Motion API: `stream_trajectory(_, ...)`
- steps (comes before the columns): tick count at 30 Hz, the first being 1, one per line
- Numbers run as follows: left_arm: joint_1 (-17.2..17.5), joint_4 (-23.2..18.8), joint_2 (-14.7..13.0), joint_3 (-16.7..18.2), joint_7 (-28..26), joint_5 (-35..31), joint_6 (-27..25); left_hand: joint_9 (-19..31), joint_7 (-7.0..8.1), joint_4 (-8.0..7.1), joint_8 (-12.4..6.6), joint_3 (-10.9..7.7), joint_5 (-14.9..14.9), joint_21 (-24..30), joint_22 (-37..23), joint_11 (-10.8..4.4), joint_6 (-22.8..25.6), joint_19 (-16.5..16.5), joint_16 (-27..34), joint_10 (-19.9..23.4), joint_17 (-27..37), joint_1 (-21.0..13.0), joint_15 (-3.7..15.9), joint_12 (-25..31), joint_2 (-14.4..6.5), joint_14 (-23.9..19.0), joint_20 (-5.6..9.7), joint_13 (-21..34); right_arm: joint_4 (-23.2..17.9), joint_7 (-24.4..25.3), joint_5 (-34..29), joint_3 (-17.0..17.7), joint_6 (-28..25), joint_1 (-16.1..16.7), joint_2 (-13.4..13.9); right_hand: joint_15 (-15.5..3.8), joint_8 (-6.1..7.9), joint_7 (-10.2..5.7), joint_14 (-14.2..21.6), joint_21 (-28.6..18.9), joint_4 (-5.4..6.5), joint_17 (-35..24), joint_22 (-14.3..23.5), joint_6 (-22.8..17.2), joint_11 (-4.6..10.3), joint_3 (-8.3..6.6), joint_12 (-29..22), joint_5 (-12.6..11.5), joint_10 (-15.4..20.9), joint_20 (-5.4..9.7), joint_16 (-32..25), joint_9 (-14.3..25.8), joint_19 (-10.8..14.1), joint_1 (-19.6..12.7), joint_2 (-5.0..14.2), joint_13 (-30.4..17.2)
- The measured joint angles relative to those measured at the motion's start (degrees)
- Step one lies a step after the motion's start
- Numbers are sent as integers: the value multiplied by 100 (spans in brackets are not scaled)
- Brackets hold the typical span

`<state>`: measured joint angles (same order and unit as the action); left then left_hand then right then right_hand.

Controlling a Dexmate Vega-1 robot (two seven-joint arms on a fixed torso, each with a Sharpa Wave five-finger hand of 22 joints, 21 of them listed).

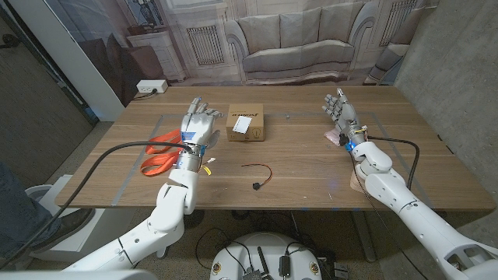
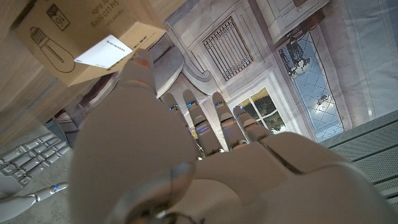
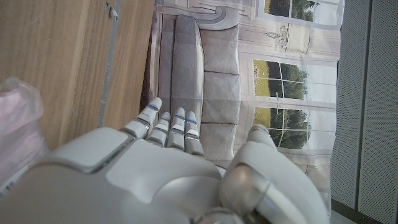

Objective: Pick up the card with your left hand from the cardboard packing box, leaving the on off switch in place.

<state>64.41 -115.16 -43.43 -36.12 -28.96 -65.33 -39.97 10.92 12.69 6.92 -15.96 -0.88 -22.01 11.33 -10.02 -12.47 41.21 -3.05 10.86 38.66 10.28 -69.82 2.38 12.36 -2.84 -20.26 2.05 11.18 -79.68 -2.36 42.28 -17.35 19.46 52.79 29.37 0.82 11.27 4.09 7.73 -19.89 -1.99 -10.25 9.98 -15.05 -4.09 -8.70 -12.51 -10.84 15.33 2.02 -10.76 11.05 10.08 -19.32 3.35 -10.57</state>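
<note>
A small cardboard packing box (image 1: 245, 125) stands on the wooden table (image 1: 311, 167) at mid-back. A white card (image 1: 242, 123) lies on its top; the left wrist view shows the same box (image 2: 59, 34) and card (image 2: 104, 51). My left hand (image 1: 198, 124) is raised just left of the box, fingers apart and pointing up, holding nothing; it fills the foreground of its wrist view (image 2: 186, 162). A small black switch (image 1: 255, 185) with a red wire (image 1: 261, 169) lies on the table in front of the box. My right hand (image 1: 340, 109) stands open at the right, far from the box.
An orange strap (image 1: 159, 152) lies on the table left of my left arm. A pink plastic bag (image 1: 336, 137) sits by my right wrist, also seen as a pink bag (image 3: 18, 124) in the right wrist view. A white power strip (image 1: 150, 86) is at the back left corner.
</note>
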Motion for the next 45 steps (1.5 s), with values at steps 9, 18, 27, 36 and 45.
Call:
stream_trajectory(9, -125, 182, 82, -130, -97, 119, 210, 0, -1, -40, 0, 40, 24, 0, 0, 0, 62, -52, 0, 61, 0, 61, 18, 0, 15, -18, 11, 0, -101, 11, -10, 8, -18, 44, 52, 21, 0, 0, 21, 20, 0, 0, 0, 0, 0, 0, 0, 0, 0, 0, 0, 0, 0, 29, 29, 0)
stream_trajectory(18, -265, 353, 170, -269, -118, 208, 363, 1, -1, -63, 0, 63, 23, 0, 0, 0, 62, -52, 0, 61, -1, 60, -2, -5, 14, -38, 11, 1, -157, 30, -15, 15, -24, 88, 74, 21, 0, 0, 21, 42, 0, 0, 0, 0, 0, 0, 0, 0, 0, 0, 0, 0, 0, 29, 29, 0)
stream_trajectory(27, -408, 541, 277, -380, -124, 299, 422, -27, -1, -63, 36, 63, 66, 0, 1, 0, 61, -51, 0, 61, -1, 60, -2, -44, 14, -38, 11, 1, -169, 49, -14, 27, -23, 116, 71, 21, 0, 0, 21, 62, 0, 0, 0, 0, 0, 0, 0, 0, 0, 0, 0, 0, -1, 28, 29, 0)
stream_trajectory(36, -543, 774, 400, -468, -285, 449, 479, -27, -1, -62, 35, 63, 66, 0, 1, 0, 61, -51, 0, 60, -1, 59, -1, -62, 14, -38, 11, 2, -131, 36, 4, 27, -1, 91, 25, 20, 0, 0, 20, 87, -24, 0, 0, 0, 0, 24, 0, 0, 0, 0, 0, 0, -1, 28, 29, 0)
stream_trajectory(45, -673, 997, 503, -570, -471, 601, 527, -10, 20, -86, 35, 87, 66, 0, 1, 0, 82, -51, 0, 60, -1, 59, -1, -62, 14, -38, 11, 2, -34, -11, 13, 0, 10, 20, -10, 20, 0, 0, 20, 87, -24, 0, 0, 0, 0, 24, 0, 0, 0, 0, 0, 0, -1, 28, 29, 0)
